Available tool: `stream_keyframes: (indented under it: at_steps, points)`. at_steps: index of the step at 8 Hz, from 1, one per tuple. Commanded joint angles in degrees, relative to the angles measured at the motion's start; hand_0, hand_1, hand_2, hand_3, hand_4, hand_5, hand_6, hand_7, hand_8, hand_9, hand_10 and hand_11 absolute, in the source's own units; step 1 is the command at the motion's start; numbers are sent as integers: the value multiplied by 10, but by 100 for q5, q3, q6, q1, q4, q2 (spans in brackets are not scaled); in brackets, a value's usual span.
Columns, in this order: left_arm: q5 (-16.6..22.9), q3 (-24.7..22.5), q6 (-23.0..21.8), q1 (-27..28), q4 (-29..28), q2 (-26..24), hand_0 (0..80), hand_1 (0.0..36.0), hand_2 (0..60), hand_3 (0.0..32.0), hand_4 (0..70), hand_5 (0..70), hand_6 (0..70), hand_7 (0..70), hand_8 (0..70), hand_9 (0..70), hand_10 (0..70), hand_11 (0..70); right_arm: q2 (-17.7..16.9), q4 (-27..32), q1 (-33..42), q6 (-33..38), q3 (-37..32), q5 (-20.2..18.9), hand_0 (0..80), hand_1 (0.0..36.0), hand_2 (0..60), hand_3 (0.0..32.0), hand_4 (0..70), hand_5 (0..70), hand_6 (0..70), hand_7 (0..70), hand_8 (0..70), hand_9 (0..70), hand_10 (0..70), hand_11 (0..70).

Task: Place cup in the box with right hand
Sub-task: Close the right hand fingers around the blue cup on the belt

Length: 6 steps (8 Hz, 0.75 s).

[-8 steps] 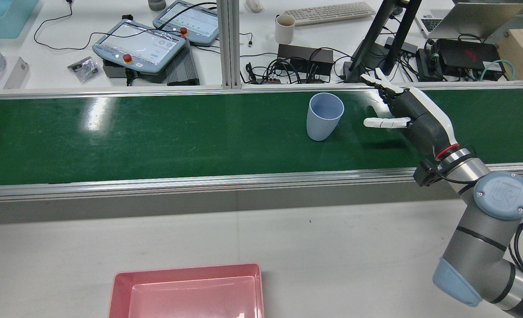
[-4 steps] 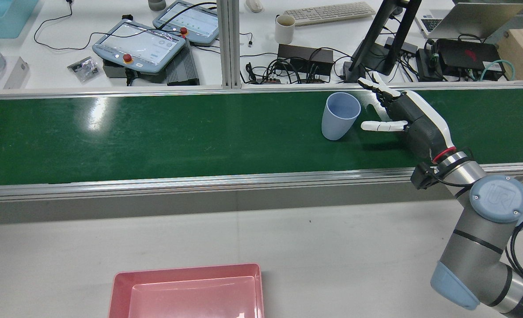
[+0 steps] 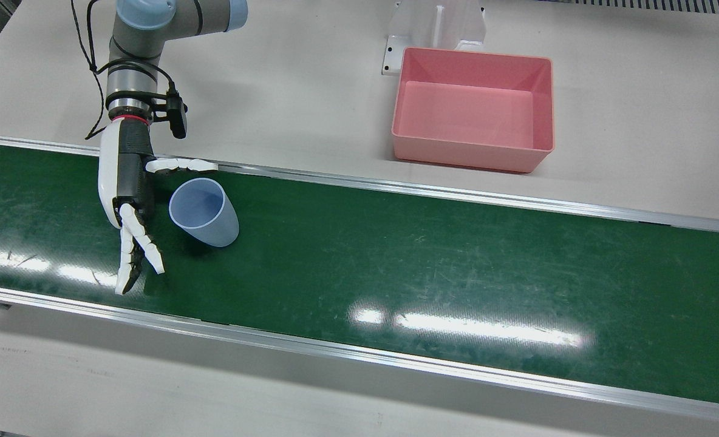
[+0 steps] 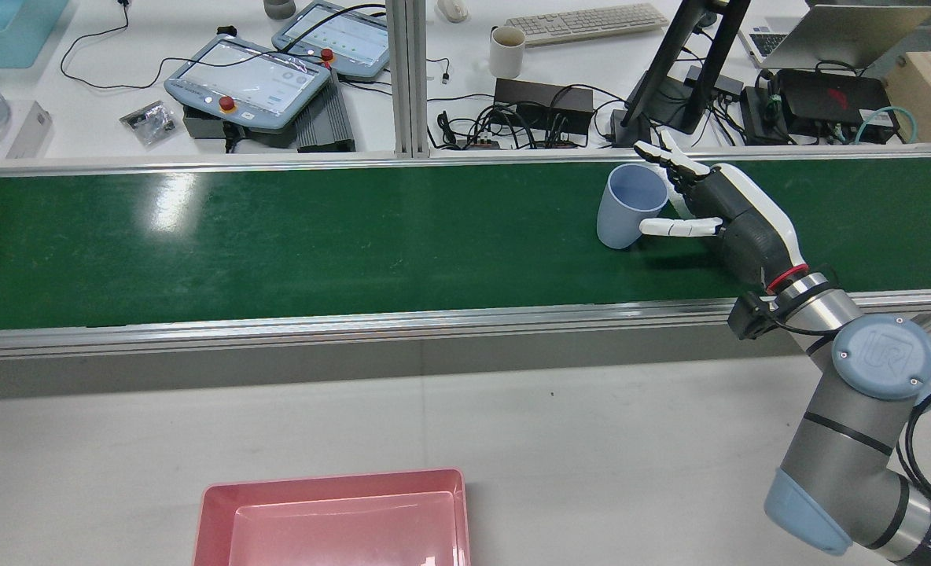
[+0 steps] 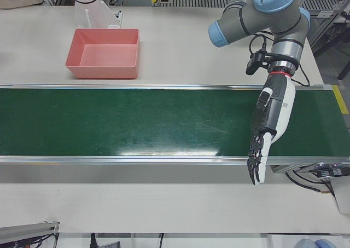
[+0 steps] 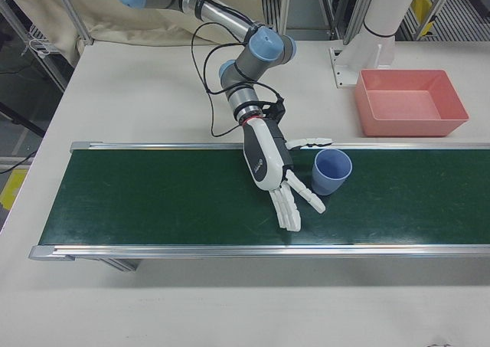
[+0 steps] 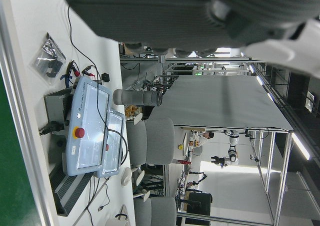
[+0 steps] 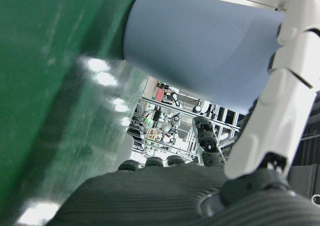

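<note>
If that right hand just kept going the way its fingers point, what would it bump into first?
Probably not the blue cup, which sits beside the right hand. Its fingers point across the green belt toward its far metal rail; height unclear.

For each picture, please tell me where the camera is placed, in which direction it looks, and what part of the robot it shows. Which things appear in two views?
Front view: high on the operators' side, looking almost straight down; shows the right hand beside the blue cup.
Rear view: high behind the robot, looking forward; shows the right arm.
Left-front view: faces the belt's left half; shows the left hand, open.
Right-front view: faces the right half; shows the right hand.
Left hand view: sideways, towards the desks; shows the hand's underside.
Right hand view: sideways, close on the cup.
Front and rear views share the cup and pink box.
</note>
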Motion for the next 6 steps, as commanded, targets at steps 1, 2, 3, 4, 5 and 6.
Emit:
stream_keyframes:
  at_steps: [1, 2, 3, 4, 5, 6]
  points:
    - [0, 0, 0, 0, -9, 0, 0, 0, 0, 0, 0, 0, 0, 0, 0, 0, 0, 0, 1, 2, -16, 3, -9, 1, 457, 144, 103, 0, 0, 28, 8, 9, 0, 0, 0, 0]
    - [0, 0, 0, 0, 0, 0, 0, 0, 0, 0, 0, 0, 0, 0, 0, 0, 0, 0, 1, 2, -34, 3, -9, 10, 458, 156, 140, 0, 0, 31, 10, 16, 0, 0, 0, 0]
    - [0, 0, 0, 0, 0, 0, 0, 0, 0, 0, 0, 0, 0, 0, 0, 0, 0, 0, 1, 2, -51, 11, -9, 19, 463, 198, 270, 0, 0, 38, 15, 23, 0, 0, 0, 0]
    - [0, 0, 0, 0, -9, 0, 0, 0, 0, 0, 0, 0, 0, 0, 0, 0, 0, 0, 1, 2, -78, 11, -9, 97, 478, 274, 486, 0, 0, 54, 22, 37, 0, 0, 0, 0]
    - [0, 0, 0, 0, 0, 0, 0, 0, 0, 0, 0, 0, 0, 0, 0, 0, 0, 0, 9, 2, -104, 3, -9, 124, 485, 359, 600, 0, 0, 75, 40, 94, 5, 26, 0, 0]
    - [0, 0, 0, 0, -9, 0, 0, 0, 0, 0, 0, 0, 0, 0, 0, 0, 0, 0, 18, 2, -96, 3, 9, 124, 464, 360, 600, 0, 29, 87, 86, 282, 111, 205, 2, 17]
